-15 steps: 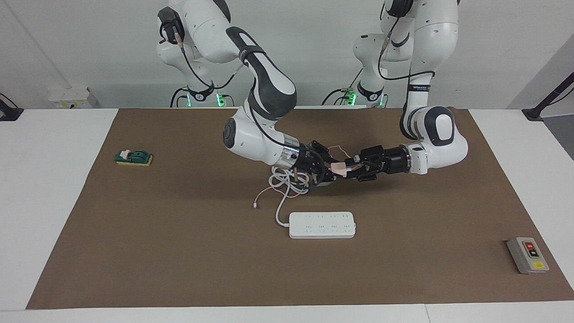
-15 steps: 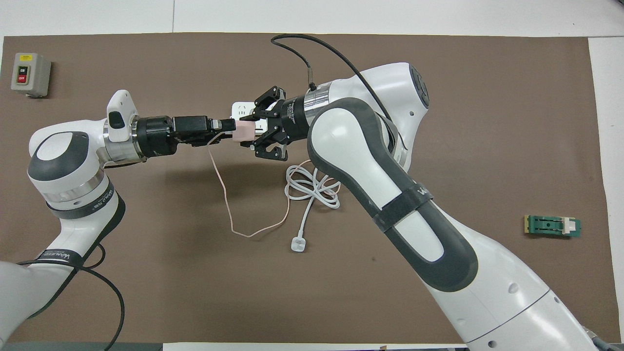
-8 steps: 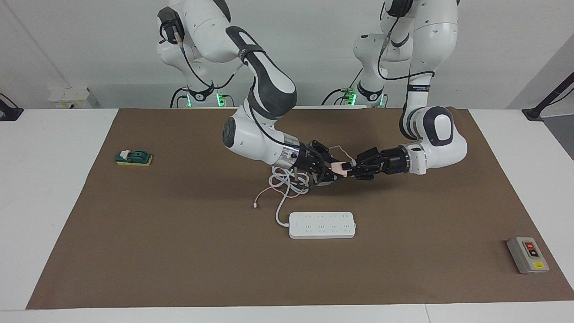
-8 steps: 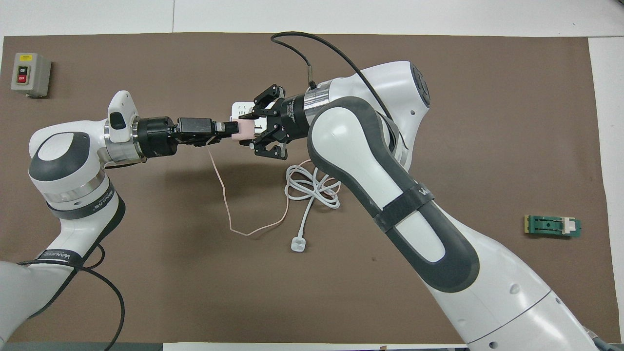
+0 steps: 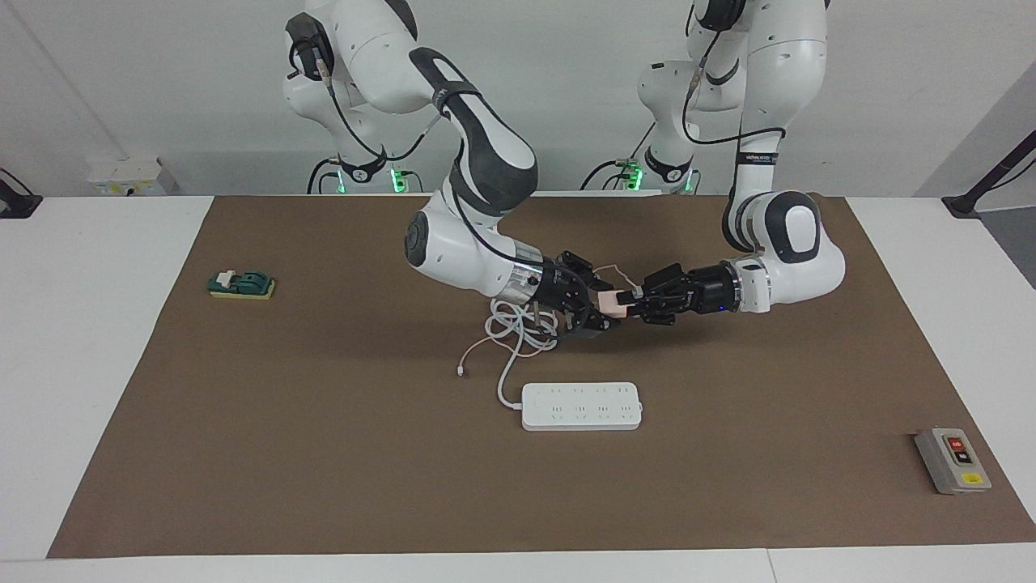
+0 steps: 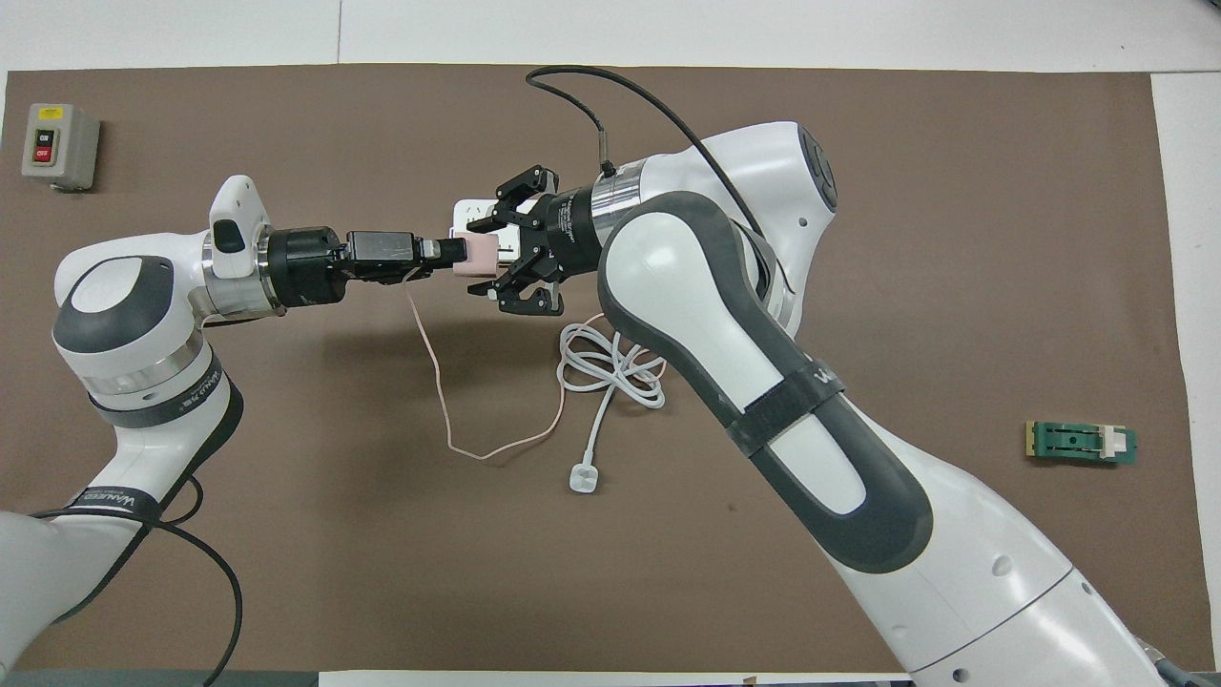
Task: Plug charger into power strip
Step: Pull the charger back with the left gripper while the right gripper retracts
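One desk (image 5: 97, 364) carries one brown mat (image 5: 324, 453). Two white arms reach in over the mat and meet above its middle.

One power strip (image 5: 581, 406) lies flat on the mat, farther from the robots than the meeting point of the claws. Its thick white cord (image 5: 518, 328) runs to a loose coil nearer the robots and ends in one small white plug (image 6: 583, 478).

One grey switch box (image 5: 953, 461) sits toward the left arm's end of the desk, with one red and one black button; the red button reads "OFF" in the overhead view. One green block (image 5: 241, 285) sits toward the right arm's end.

One charger (image 5: 616, 301), a pale-pink cube, is held in the air between the two claws, over the mat. Its thin pink cable (image 6: 448, 401) hangs to the mat.

Left claw (image 5: 630, 305): fingertips closed on the charger.

Right claw (image 5: 600, 304): fingers spread wide around the charger, not gripping
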Robot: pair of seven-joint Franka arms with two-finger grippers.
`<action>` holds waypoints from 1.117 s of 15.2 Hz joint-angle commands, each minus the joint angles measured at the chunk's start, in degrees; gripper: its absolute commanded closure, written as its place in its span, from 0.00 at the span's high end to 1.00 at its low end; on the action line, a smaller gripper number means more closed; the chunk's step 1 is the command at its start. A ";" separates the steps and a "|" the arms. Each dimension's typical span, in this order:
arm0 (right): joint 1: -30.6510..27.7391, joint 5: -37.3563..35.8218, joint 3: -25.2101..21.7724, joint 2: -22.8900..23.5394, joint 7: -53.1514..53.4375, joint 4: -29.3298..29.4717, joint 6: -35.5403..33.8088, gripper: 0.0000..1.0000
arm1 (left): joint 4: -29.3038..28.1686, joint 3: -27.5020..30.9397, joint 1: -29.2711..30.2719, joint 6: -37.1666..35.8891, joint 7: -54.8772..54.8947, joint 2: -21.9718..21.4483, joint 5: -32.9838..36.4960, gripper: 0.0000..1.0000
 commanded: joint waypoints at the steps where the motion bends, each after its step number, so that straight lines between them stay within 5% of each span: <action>1: 0.36 -0.18 -0.15 0.68 -0.15 0.91 0.88 1.00 | 2.52 0.59 1.62 -3.27 -2.11 -0.66 5.16 0.00; 5: -0.43 0.00 -0.59 -0.02 -0.15 0.91 0.44 1.00 | 12.45 0.68 5.49 -12.32 -9.75 2.06 18.16 0.00; 12: -7.36 -0.53 -1.29 -3.70 0.46 0.82 -2.71 1.00 | 23.62 0.76 5.59 -16.11 -20.49 2.33 31.00 0.00; 17: -12.55 -8.25 -3.84 -7.13 0.29 0.82 -7.64 1.00 | 30.03 0.76 5.58 -18.75 -23.30 2.16 41.98 0.00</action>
